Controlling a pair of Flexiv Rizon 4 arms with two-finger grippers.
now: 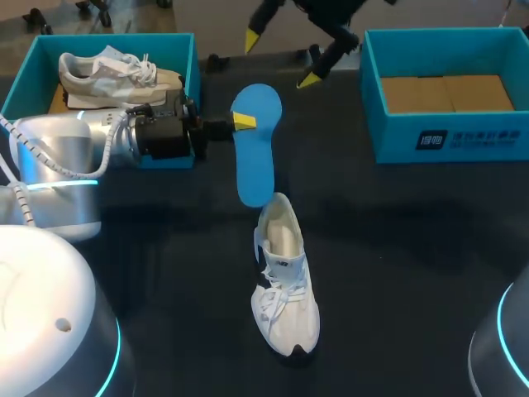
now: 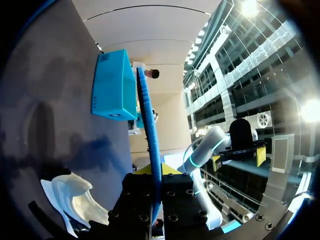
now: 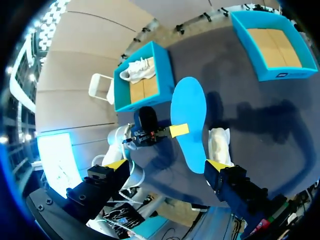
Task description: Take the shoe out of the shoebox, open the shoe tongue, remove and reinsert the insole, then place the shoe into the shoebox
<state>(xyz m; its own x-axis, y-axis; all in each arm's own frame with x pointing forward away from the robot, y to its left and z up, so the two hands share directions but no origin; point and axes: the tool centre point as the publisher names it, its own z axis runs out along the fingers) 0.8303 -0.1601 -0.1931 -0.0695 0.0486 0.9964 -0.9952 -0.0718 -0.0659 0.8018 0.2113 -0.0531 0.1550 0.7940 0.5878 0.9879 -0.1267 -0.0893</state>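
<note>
My left gripper reaches in from the left and is shut on the heel end of a blue insole, which it holds above the table. In the left wrist view the insole shows edge-on, running out from between the fingers. A white shoe lies on the dark table just in front of the insole, with its tongue pulled open. My right gripper hangs open above the far side of the table, holding nothing. From the right wrist view the insole and the shoe lie below its spread fingers.
A teal shoebox at the back left holds a second, grey-white shoe. Another teal shoebox at the back right shows only its cardboard floor. Dark tabletop surrounds the shoe.
</note>
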